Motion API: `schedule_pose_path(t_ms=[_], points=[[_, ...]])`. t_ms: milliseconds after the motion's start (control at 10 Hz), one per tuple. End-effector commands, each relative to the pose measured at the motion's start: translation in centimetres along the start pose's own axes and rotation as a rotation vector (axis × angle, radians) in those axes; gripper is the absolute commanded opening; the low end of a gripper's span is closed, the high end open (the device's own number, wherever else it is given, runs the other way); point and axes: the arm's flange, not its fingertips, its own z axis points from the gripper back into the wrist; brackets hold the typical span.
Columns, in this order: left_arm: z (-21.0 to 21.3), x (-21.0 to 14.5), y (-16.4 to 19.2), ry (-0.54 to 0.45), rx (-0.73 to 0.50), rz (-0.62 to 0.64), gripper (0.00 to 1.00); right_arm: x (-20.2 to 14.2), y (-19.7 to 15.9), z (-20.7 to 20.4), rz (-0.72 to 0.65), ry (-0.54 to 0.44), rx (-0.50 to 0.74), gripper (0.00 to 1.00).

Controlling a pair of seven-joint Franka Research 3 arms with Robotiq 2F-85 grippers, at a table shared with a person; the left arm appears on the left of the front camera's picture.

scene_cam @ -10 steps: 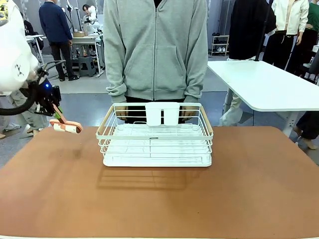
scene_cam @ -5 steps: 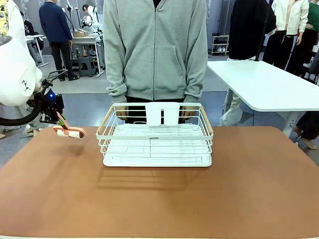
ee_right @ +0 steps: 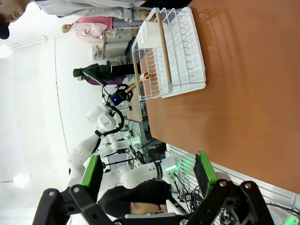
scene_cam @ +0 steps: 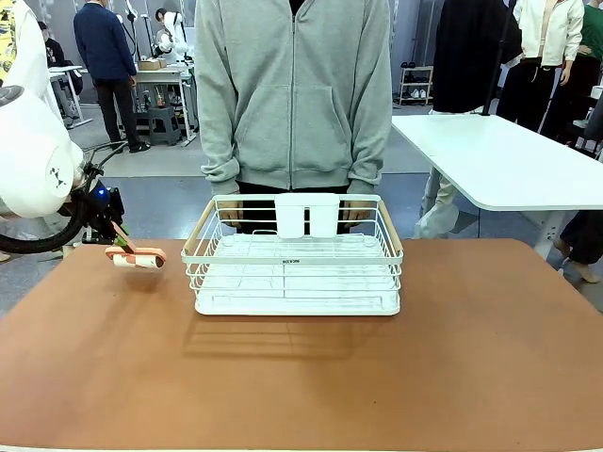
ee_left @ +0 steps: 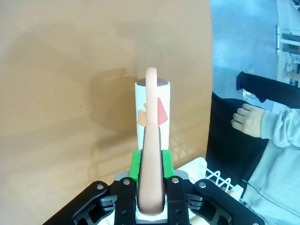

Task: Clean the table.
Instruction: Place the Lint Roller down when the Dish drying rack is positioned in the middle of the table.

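My left gripper (scene_cam: 115, 243) is shut on the peach handle of a lint roller (scene_cam: 138, 257), whose white roll hangs just above the far left part of the reddish-brown table (scene_cam: 301, 377). In the left wrist view, the green pads (ee_left: 136, 164) clamp the handle and the roller (ee_left: 152, 108) points out over the table (ee_left: 70, 70), casting a shadow beside it. My right gripper (ee_right: 147, 174) stands open with nothing between its fingers, high over the table (ee_right: 243, 93).
A white wire dish rack (scene_cam: 294, 259) sits at the back middle of the table, also in view as the rack (ee_right: 173, 51). A person in a grey hoodie stands behind it, a hand (ee_left: 248, 119) at its far rim. A white table (scene_cam: 499, 151) stands at the right.
My left gripper has sunk a little and shifted right with the lint roller, bringing the roll closer to the tabletop. The rack and the person have not moved.
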Motion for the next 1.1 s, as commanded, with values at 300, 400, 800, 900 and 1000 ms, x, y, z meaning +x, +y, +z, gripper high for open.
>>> schedule_pose_path(t_ms=[300, 400, 800, 900, 1000], points=[[-0.3, 0.5, 1.7, 0.018, -0.018, 0.001, 0.21, -0.4, 0.2, -0.1, 0.009, -0.001, 0.011, 1.00], [-0.3, 0.5, 1.8, 0.022, -0.011, 0.005, 0.21, -0.4, 0.2, -0.1, 0.009, -0.001, 0.011, 1.00], [0.5, 0.6, 1.7, 0.015, -0.003, -0.005, 0.96, -0.4, 0.2, -0.1, 0.009, -0.001, 0.011, 1.00], [0.6, 0.5, 1.7, 0.018, 0.005, -0.010, 1.00, -0.4, 0.2, -0.1, 0.009, -0.001, 0.011, 1.00], [0.8, 0.5, 1.7, 0.018, 0.009, -0.010, 1.00, -0.4, 0.2, -0.1, 0.009, -0.001, 0.011, 1.00]])
